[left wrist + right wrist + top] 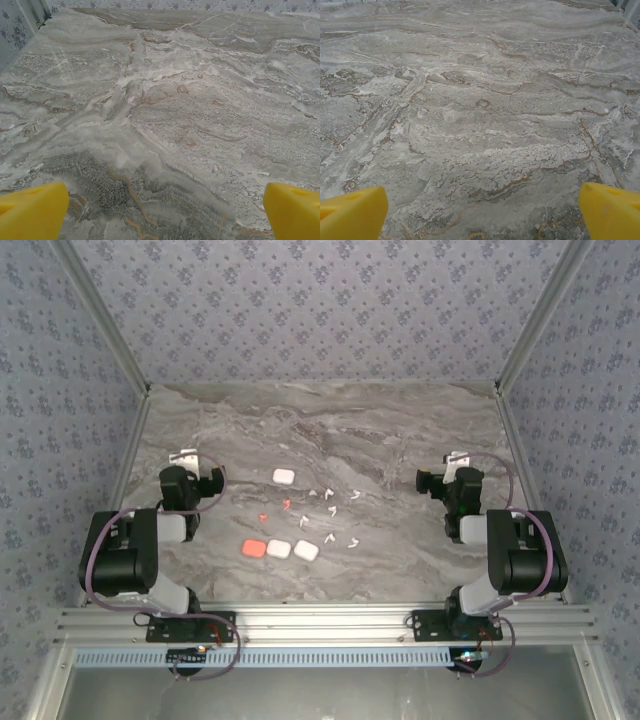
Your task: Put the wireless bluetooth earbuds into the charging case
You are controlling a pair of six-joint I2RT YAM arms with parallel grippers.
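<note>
Several tiny white earbuds (331,510) lie scattered mid-table, with two coral-red ones (287,504) to their left. A white charging case (284,476) sits behind them. In front is a row of three cases: one coral-red (253,549) and two white (279,549). My left gripper (186,456) rests left of the group, well apart from it. Its yellow fingers (32,210) stand open over bare marble (165,210). My right gripper (457,459) is off to the right, open too, with nothing between its yellow fingers (610,212).
The marble tabletop (400,430) is bounded by patterned walls at the back and both sides, with metal posts at the corners. An aluminium rail (320,625) carrying both arm bases runs along the near edge.
</note>
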